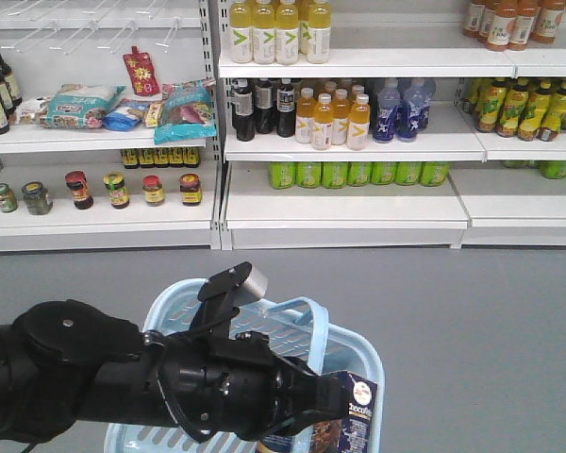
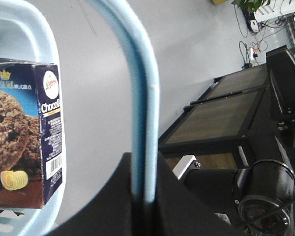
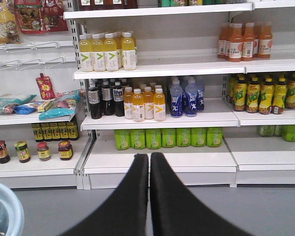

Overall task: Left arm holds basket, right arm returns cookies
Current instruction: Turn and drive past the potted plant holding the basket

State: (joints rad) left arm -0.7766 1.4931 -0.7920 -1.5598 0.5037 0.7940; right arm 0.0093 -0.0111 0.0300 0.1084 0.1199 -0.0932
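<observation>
Cookies (image 1: 356,415), in a tall dark navy "ChocoFelo" cardboard box, stood inside the light blue basket (image 1: 283,332), at its near right corner as the front view showed it, with the top end up near the basket's rim. The box looked light and fairly stiff, but thin card of that kind would probably dent under a hard pinch, and its glossy printed faces seemed likely to slip. In my judgement the sound hold was across the two narrow side faces at the exposed upper end, with moderate pressure, followed by a straight lift clear of the basket's rim and handle.

Nothing else could be made out in the basket. The left arm (image 1: 75,368) lay across it and hid much of its floor, so I cannot say the box was alone.

At the basket's loop handle (image 2: 143,98), the left gripper (image 2: 143,196) was clamped around the bar, which ran straight down into the dark jaws.

Well apart from the basket's contents, the right gripper (image 3: 149,160) was closed with its fingers pressed together and nothing between them. It pointed over the basket's rim toward the store shelves (image 3: 157,162) beyond the basket, which carried yellow drink bottles (image 3: 107,51).
</observation>
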